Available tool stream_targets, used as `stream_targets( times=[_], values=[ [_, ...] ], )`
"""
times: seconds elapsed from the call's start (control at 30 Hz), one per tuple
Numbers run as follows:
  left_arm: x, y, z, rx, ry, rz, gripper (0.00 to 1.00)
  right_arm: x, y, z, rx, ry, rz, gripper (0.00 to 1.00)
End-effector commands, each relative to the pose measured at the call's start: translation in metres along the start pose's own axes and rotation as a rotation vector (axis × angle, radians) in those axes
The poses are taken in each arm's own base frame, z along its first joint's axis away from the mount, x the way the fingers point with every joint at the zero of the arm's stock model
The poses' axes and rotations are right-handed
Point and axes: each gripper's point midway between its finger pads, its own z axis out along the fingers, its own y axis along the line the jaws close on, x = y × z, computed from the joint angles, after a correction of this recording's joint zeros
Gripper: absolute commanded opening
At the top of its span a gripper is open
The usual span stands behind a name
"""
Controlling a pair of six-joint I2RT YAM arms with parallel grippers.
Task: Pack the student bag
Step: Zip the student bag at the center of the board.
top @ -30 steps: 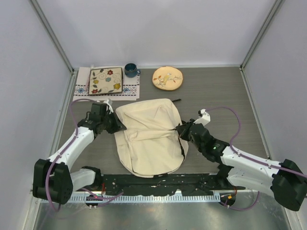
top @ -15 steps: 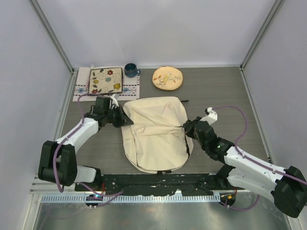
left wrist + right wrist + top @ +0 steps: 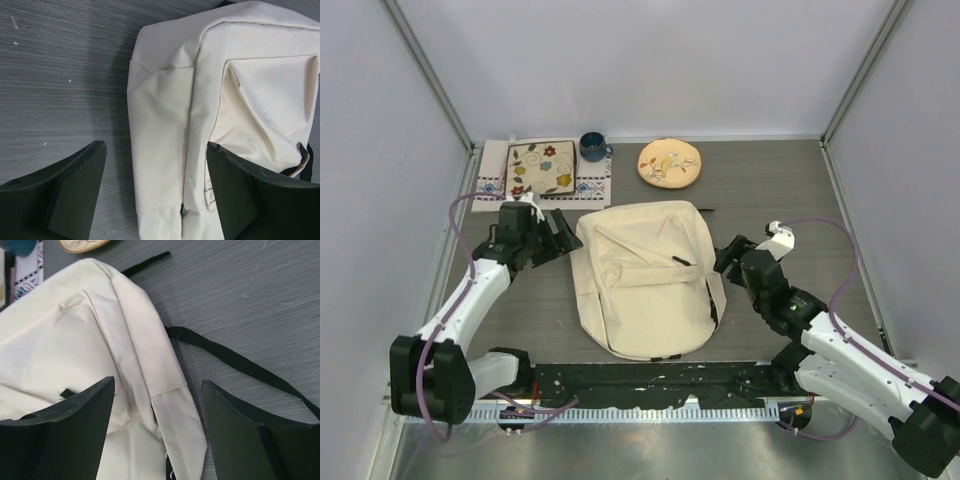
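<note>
Fingers (image 3: 75,185) of the left gripper (image 3: 156,147) stand wide apart with nothing clamped between them. In the left wrist view the student bag (image 3: 165,100) lies under and just ahead of the gap, a folded cream corner reaching down between the two black pads. One pad overlaps the fabric in that view, and whether it touches cannot be told. From above, this gripper sits just beside the bag's upper left edge.

On the other side, the right gripper (image 3: 157,384) is spread just as plainly and grips nothing. The bag's right side panel runs into the space between its fingers, and a black strap (image 3: 225,357) trails off the bag across the bare wood toward the right. From above, this gripper hangs near the bag's right edge, roughly level with its middle.

The bag lies flat on the grey table (image 3: 770,190) between the two arms, rounded end toward the arm bases, a crease and a dark zipper pull across its front.

Beyond it, at the back of the table, a square flowered plate (image 3: 540,168) rests on a patterned cloth (image 3: 490,187), with a blue cup (image 3: 591,147) just to its right and a round yellowish plate (image 3: 669,163) further right
</note>
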Motion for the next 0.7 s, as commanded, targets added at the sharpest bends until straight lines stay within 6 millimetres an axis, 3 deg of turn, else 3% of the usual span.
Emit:
stream_targets(
  times=[0.0,0.2,0.37,0.53,0.63,0.67],
  values=[
    [0.001,0.007,-0.023,-0.038,-0.049,0.002,0.85,-0.021,0.019,-0.010,-0.071,-0.015,0.005,0.76],
    [0.033,-0.006,-0.022,0.089,-0.011,-0.095,0.87,0.019,0.030,0.004,-0.115,0.170,-0.020,0.77],
    [0.059,-0.006,-0.017,0.124,0.017,-0.131,0.88,0.050,0.028,0.019,-0.115,0.280,-0.007,0.77],
    [0.064,-0.024,-0.006,0.198,0.021,-0.133,0.87,0.072,0.032,0.023,-0.161,0.352,0.019,0.77],
    [0.070,-0.039,0.012,0.203,0.067,-0.105,0.85,0.085,0.036,0.022,-0.190,0.400,0.039,0.77],
    [0.067,-0.055,0.013,0.230,0.070,-0.070,0.84,0.088,0.036,0.022,-0.195,0.413,0.042,0.77]
  ],
)
